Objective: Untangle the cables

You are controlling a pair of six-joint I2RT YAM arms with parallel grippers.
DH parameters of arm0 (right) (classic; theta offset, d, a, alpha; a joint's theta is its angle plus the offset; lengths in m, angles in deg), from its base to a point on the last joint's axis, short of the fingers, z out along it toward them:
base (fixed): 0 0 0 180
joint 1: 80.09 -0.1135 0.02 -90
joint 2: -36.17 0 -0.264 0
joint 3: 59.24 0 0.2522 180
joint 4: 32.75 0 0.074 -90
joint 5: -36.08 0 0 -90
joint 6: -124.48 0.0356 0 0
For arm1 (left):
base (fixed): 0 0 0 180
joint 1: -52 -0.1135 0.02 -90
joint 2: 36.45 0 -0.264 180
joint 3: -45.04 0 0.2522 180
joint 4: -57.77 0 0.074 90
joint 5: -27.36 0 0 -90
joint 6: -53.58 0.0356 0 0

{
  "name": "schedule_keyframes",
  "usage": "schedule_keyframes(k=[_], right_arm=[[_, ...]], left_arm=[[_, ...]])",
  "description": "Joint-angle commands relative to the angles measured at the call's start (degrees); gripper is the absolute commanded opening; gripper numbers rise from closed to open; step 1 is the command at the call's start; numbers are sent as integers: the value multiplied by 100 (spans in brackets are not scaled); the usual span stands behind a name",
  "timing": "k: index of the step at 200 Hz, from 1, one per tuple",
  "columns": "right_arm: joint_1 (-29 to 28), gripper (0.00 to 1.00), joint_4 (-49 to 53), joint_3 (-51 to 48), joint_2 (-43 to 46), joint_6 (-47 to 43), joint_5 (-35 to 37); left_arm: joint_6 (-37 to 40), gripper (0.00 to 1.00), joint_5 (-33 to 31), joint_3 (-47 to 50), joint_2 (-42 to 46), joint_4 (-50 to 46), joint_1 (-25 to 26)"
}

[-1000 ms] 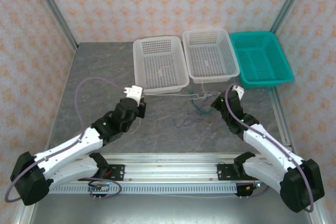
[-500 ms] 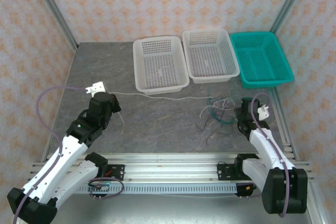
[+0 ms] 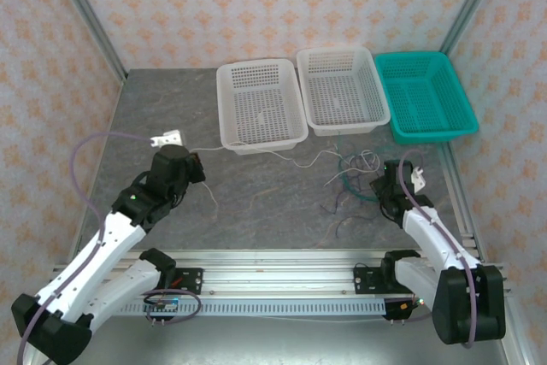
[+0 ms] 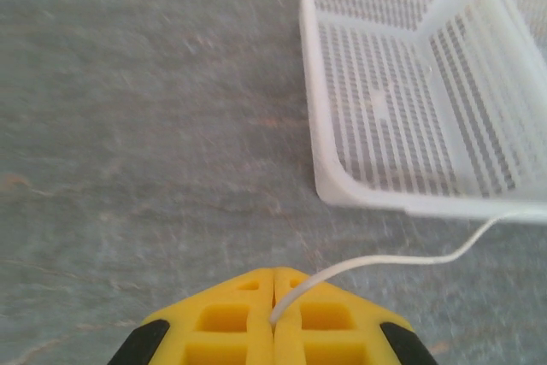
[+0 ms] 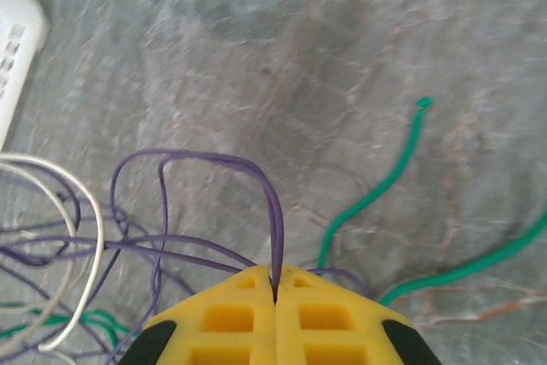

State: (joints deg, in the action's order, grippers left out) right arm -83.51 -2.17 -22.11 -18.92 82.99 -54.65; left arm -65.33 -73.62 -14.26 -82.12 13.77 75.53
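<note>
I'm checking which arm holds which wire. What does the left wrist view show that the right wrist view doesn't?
Left wrist view: the left gripper shut on a white cable that trails off toward a white basket, its mesh floor visible. Right wrist view: the right gripper shut on a purple cable, with a green cable beside it. Shared: the grey table, closed yellow jaws, a run of white cable, and white basket plastic, just a basket corner in the right wrist view.

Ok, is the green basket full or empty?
Empty. From above, the green basket has a bare mesh floor; the tangled wires lie outside it, on the table.
</note>
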Motion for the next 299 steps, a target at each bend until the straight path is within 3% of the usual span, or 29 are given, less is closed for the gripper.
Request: schedule_keyframes(k=[1, 54, 80, 115, 128, 154, 173, 204, 238, 266, 299], right_arm=[[116, 0, 632, 193, 221, 271, 730], [204, 0, 1087, 314, 236, 859, 1135], [224, 0, 1047, 325, 296, 800, 1022], [406, 0, 1741, 542, 229, 1053, 1481], [460, 0, 1781, 554, 201, 1030, 1494], [473, 0, 1627, 516, 252, 1016, 1371], [466, 0, 873, 364, 329, 641, 741], [473, 0, 426, 393, 371, 184, 10], [471, 0, 45, 298, 636, -26, -725], [469, 0, -63, 178, 831, 1, -806], [467, 0, -53, 108, 902, 32, -864]], left_arm=[[-141, 0, -821, -748, 253, -800, -291], [-413, 0, -405, -2000, 72, -1053, -384], [-528, 0, 236, -2214, -76, -461, -385], [-234, 0, -384, -3384, -605, -924, -446], [-203, 0, -336, -3772, -787, -1009, -630], [-296, 0, 549, -4518, -1431, -819, -1062], [-271, 0, 1700, -5093, -2078, -305, -1068], [-206, 0, 2411, -6196, -3087, -35, -1056], [400, 0, 1992, -7192, -3845, -131, -1045], [644, 0, 1606, -7432, -4247, 112, -1056], [640, 0, 1683, -7699, -4805, 298, -1057]])
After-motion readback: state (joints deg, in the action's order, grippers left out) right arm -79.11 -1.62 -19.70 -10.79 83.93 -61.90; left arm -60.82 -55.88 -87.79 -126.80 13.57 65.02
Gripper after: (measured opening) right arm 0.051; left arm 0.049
